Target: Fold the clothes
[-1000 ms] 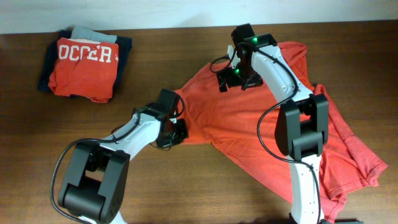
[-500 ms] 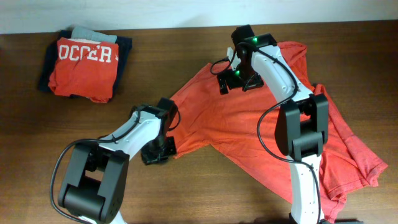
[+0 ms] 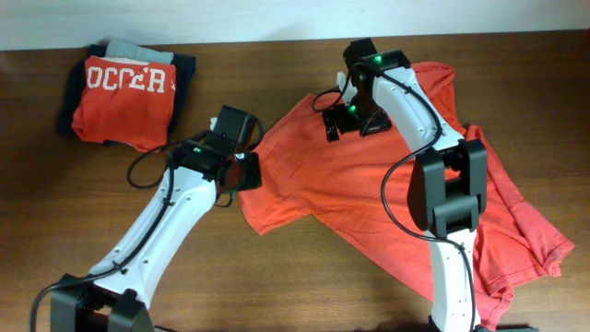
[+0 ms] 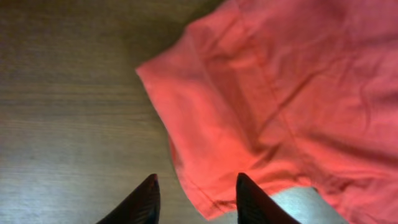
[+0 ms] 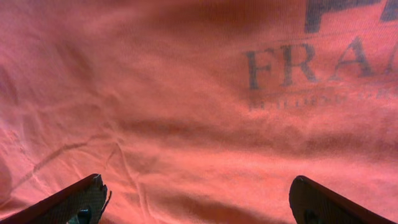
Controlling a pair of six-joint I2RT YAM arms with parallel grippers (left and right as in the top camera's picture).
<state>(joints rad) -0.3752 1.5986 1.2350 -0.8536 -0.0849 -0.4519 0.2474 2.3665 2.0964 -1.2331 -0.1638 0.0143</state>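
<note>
The coral-red T-shirt lies spread and wrinkled across the middle and right of the table. My left gripper is open at the shirt's left sleeve. In the left wrist view the sleeve's hem lies between the open fingers, with the wooden table to the left. My right gripper is wide open above the shirt's upper part. In the right wrist view its fingers straddle flat red cloth, and the dark chest logo shows at the upper right. The hem label is not in view.
A pile of folded clothes sits at the back left: an orange-red shirt with white letters on top of navy and grey items. Bare wooden table lies between the pile and the T-shirt. The shirt's lower part reaches the front right edge.
My left gripper moved down and left with the sleeve, drawing the shirt's left corner outward, then rose and began to open. The right gripper has stayed in place.
</note>
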